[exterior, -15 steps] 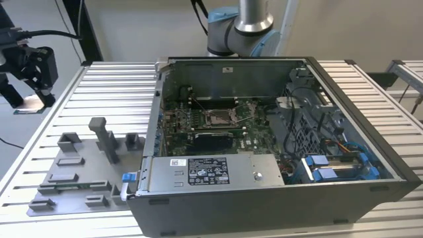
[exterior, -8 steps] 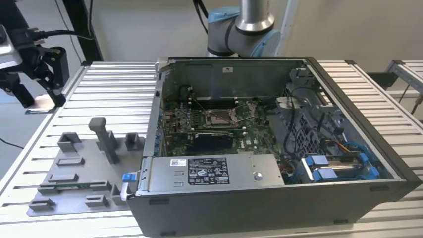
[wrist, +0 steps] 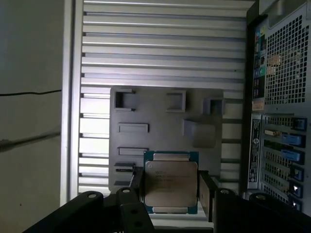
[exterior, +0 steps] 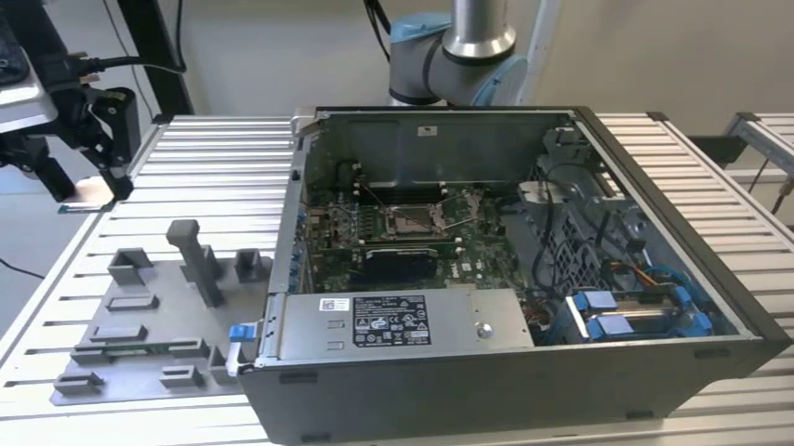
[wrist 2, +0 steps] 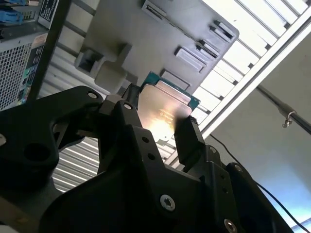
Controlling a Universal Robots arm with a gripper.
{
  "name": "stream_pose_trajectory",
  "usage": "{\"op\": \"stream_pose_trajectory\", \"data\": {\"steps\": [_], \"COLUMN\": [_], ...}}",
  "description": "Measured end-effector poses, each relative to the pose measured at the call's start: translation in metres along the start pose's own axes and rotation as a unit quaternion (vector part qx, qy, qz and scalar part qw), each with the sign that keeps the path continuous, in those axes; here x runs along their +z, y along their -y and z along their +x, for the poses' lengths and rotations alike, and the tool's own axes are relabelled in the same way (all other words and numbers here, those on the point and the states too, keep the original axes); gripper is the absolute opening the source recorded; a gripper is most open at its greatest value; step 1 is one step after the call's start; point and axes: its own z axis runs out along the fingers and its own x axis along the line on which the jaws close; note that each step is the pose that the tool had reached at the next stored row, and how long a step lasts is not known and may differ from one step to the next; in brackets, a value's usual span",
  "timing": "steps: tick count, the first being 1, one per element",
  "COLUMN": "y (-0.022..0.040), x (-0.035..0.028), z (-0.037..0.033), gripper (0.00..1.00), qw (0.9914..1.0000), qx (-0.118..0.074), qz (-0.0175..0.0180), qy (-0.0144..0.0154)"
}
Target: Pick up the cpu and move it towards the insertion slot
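Observation:
My gripper (exterior: 88,189) hangs above the exterior view's left edge of the table and is shut on the cpu (exterior: 85,192), a small tan-looking square between the black fingers. In both wrist views the cpu (wrist: 171,183) (wrist 2: 163,109) shows its silvery top face with a green rim, clamped on two opposite sides by the fingers (wrist: 206,191). The insertion slot (exterior: 410,220), a square socket with a shiny metal frame, sits on the motherboard inside the open computer case (exterior: 694,251), well to the exterior view's right of the gripper.
A grey tray (exterior: 149,344) with raised blocks and a tall post (exterior: 199,260) lies on the slatted table below the gripper. The case wall (exterior: 297,186) stands between the gripper and the socket. A power supply (exterior: 397,325) and blue-latched drive bays fill the case's near side.

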Motion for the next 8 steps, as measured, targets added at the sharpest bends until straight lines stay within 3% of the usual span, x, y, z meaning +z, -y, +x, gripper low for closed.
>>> {"op": "stream_pose_trajectory", "data": {"steps": [8], "y": [0.0000], "x": [0.0000], "z": [-0.0011], "gripper": [0.00], "qw": [1.00000], "qx": [0.000], "qz": [0.0000], "qy": [0.0000]}}
